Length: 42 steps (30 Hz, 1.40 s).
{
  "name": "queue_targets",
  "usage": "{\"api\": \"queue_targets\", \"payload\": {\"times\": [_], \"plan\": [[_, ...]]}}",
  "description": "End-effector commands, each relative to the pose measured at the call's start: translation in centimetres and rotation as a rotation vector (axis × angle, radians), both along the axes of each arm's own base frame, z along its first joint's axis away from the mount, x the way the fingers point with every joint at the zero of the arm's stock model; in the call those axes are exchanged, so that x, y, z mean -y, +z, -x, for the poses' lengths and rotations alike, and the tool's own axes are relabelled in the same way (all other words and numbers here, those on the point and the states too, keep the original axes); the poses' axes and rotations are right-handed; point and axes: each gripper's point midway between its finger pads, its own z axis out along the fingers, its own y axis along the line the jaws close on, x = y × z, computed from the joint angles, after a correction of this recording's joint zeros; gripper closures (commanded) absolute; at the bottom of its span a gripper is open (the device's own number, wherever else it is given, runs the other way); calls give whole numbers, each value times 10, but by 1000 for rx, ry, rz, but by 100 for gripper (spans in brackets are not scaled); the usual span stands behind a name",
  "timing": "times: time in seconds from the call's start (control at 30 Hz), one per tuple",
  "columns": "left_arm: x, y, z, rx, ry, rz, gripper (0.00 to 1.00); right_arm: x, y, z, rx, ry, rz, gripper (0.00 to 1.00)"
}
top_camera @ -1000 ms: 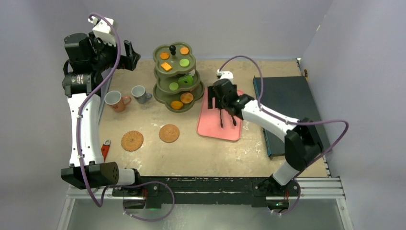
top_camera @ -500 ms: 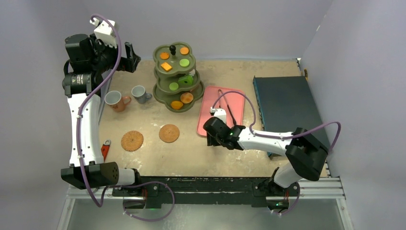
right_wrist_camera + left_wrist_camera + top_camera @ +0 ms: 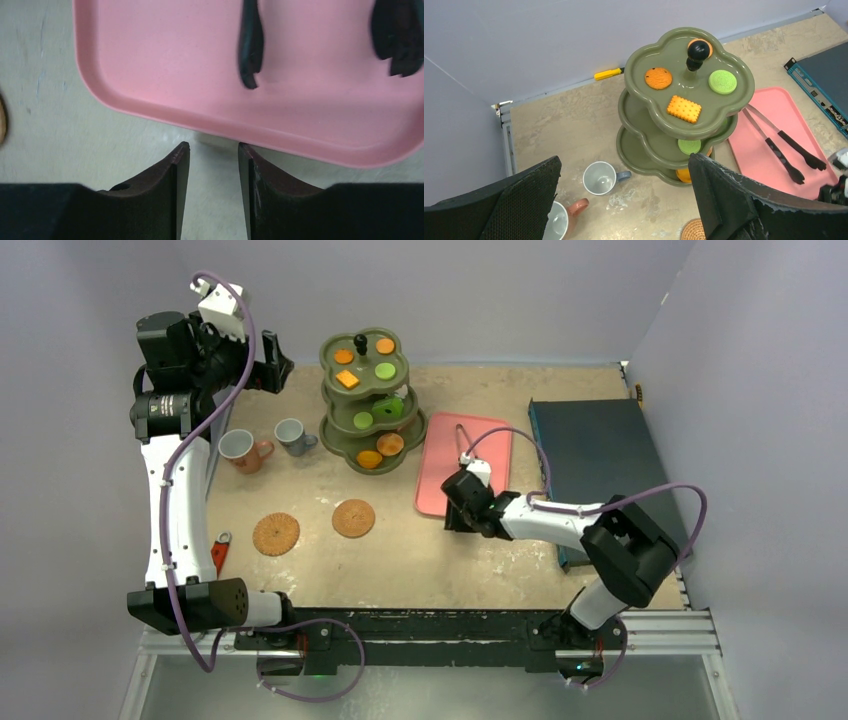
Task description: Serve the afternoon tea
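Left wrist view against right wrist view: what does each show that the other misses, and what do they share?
Only the left wrist view shows the olive stand with its pastries, plus the grey-blue cup and terracotta cup beside it. Only the right wrist view shows the right gripper, jaws narrowly parted and holding nothing, low over the table just short of the tray's edge. Both show the pink tray with the black tongs lying on it.

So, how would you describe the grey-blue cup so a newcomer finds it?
Find the olive three-tier stand at the far side of the table. Two cups stand left of its base. The grey-blue cup is the one nearer the stand; the terracotta cup sits farther left.
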Motion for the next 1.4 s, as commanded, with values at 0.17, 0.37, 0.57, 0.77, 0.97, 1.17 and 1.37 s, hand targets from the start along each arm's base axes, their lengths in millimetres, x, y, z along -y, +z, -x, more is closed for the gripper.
{"api": "queue_targets", "payload": {"times": [0.17, 0.37, 0.57, 0.77, 0.97, 1.17, 1.37], "plan": [[2, -19, 6, -26, -38, -21, 2, 25, 20, -66, 111, -93, -2, 57], [9, -25, 6, -40, -84, -2, 3, 47, 25, -101, 140, -150, -30, 57], [23, -33, 4, -57, -157, 48, 5, 50, 28, -135, 172, -143, -31, 58], [40, -36, -18, -72, -217, 104, 8, 55, 37, -161, 204, -165, -27, 58], [87, -41, -46, -71, -264, 28, 8, 70, 45, -167, 217, -187, -55, 59], [108, -46, -90, -73, -273, 18, 10, 75, 68, -140, 283, -149, -99, 58], [124, -62, -123, -78, -272, -12, 18, 69, 91, -105, 314, -105, -191, 58]]}}
